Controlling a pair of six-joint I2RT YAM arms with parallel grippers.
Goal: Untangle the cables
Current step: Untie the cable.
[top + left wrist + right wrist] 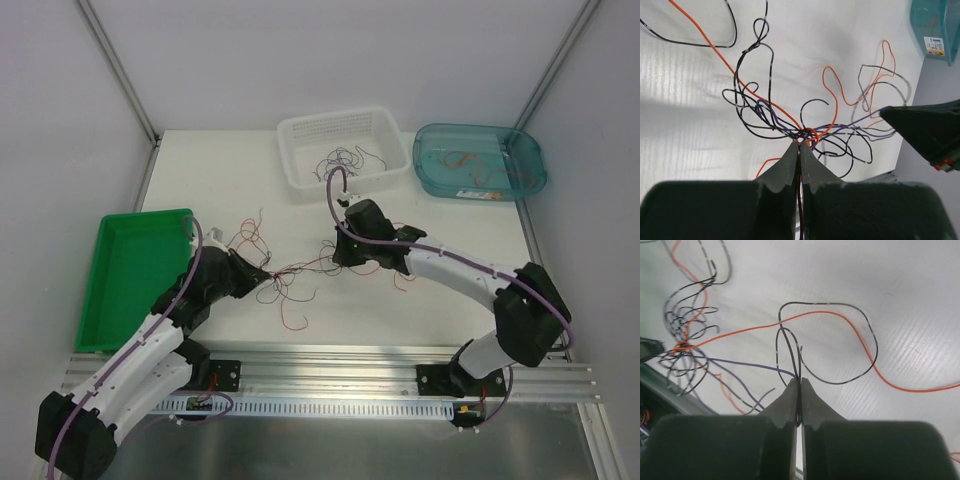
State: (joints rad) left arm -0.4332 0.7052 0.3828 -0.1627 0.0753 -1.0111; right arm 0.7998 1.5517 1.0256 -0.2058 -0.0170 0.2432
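The cables are thin orange, black and purple strands spread in a loose tangle on the white table between my two arms. In the left wrist view the knot sits right at the tips of my left gripper, which is shut on several strands running down between its fingers. My left gripper holds the tangle's left side. My right gripper is shut on black and purple strands, and an orange strand loops past it. From above, the right gripper is at the tangle's right end.
A white mesh basket at the back holds more loose strands. To its right is a teal bin with a few orange strands. A green tray lies at the left edge. The right arm's dark fingers show in the left wrist view.
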